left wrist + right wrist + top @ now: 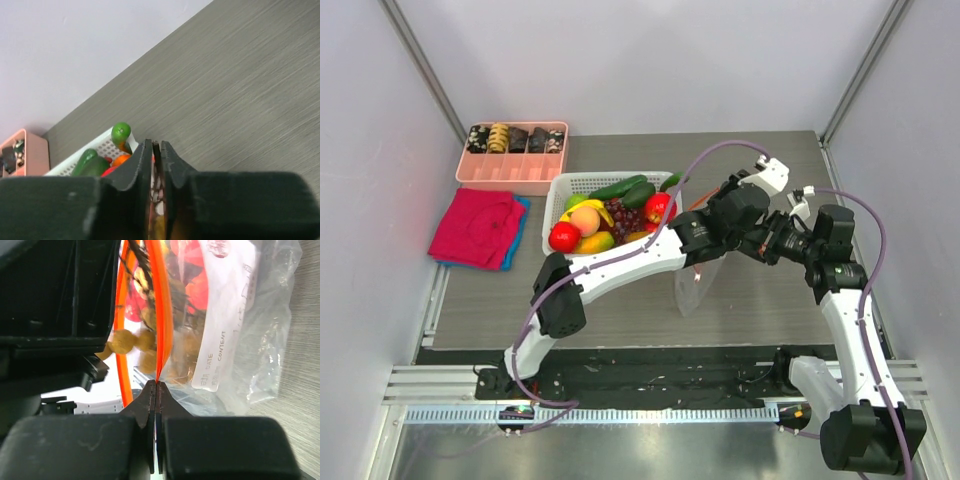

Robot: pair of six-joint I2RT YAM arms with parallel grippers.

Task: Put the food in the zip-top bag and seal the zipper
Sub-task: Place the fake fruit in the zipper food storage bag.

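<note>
The clear zip-top bag (698, 285) hangs mouth-up over the table between my two grippers. My right gripper (156, 382) is shut on one lip of the orange zipper (162, 315), and the other lip bows away to the left. A tan berry bunch (125, 342) on a brown stem hangs in the open mouth. My left gripper (156, 144) is opening at that thin stem. The bag (250, 340) shows more tan and red shapes through its wall. A peach (585, 219), a red round fruit (563, 237) and bananas (582, 206) lie in the white basket (560, 185).
A pink divided tray (510, 170) with small rolls stands at the back left. A red cloth (477, 227) lies left of the basket. Green vegetables (120, 132) fill the basket's far side. White walls close in the table on three sides.
</note>
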